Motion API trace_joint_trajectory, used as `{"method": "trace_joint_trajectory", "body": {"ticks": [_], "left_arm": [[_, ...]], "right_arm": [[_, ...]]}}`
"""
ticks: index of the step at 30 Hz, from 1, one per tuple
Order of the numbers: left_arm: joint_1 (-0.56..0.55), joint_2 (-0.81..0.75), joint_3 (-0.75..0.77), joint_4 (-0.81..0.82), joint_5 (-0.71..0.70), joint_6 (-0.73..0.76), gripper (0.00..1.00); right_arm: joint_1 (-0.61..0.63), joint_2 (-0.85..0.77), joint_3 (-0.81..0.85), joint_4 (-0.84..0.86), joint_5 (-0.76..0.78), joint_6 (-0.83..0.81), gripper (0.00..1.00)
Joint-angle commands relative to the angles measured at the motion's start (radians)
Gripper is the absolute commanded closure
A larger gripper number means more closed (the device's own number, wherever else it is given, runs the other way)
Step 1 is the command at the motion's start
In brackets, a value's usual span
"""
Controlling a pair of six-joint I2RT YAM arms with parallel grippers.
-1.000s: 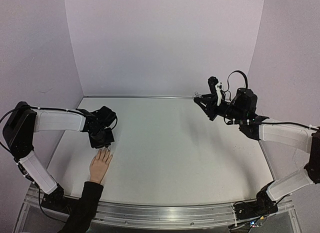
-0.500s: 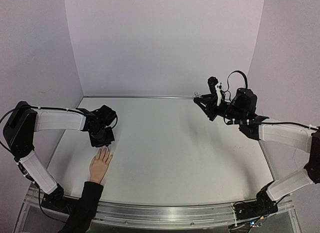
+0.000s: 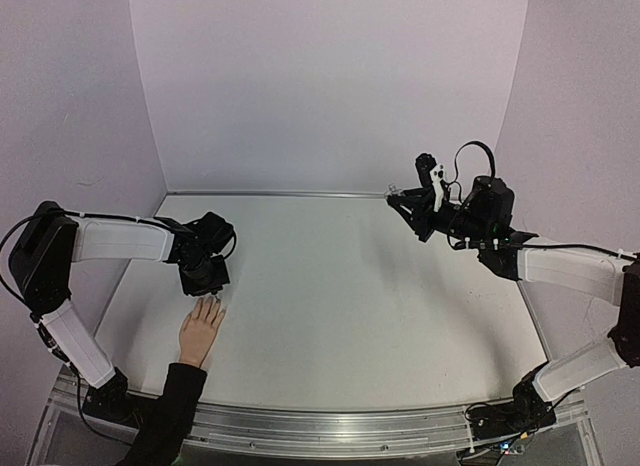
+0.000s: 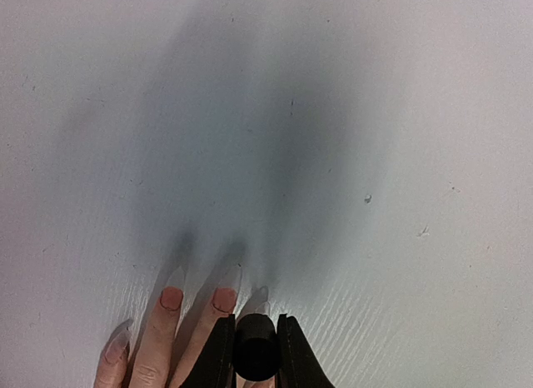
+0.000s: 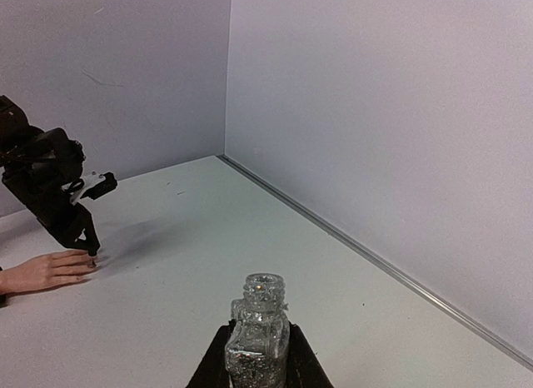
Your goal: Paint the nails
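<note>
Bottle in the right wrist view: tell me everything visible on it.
The bottle is small, clear glass: squarish body, round threaded neck, uncapped. Glittery silver contents show through. It stands upright, its lower body clamped in the right gripper, held above the table.

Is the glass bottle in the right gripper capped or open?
Open: the clear glass bottle of silver glitter, upright in the right gripper, shows a bare threaded neck, no cap.
</note>
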Motion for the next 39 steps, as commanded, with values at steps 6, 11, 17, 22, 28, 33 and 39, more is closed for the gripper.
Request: {"method": "trace_joint_trajectory", "body": {"ticks": [6, 11, 17, 22, 28, 33, 39], "left_arm": [[0.005, 0.001, 0.034, 0.020, -0.007, 0.009, 1.00], [0.004, 0.005, 0.036, 0.019, -0.009, 0.011, 1.00], [0.005, 0.010, 0.042, 0.017, -0.015, 0.016, 1.00], [0.004, 0.014, 0.048, 0.020, -0.015, 0.020, 1.00], [0.004, 0.019, 0.049, 0.021, -0.015, 0.023, 1.00], [0.004, 0.027, 0.058, 0.019, -0.018, 0.028, 1.00], [0.005, 0.029, 0.059, 0.016, -0.021, 0.026, 1.00]], "right_arm": [[-0.003, 0.008, 0.046, 0.032, -0.019, 0.014, 1.00], [-0.003, 0.010, 0.048, 0.031, -0.019, 0.015, 1.00], [-0.003, 0.010, 0.049, 0.032, -0.020, 0.016, 1.00], [-0.003, 0.010, 0.049, 0.031, -0.020, 0.016, 1.00], [-0.003, 0.012, 0.049, 0.032, -0.020, 0.018, 1.00], [-0.003, 0.016, 0.050, 0.032, -0.020, 0.019, 1.00], [-0.003, 0.017, 0.050, 0.032, -0.020, 0.019, 1.00]]}}
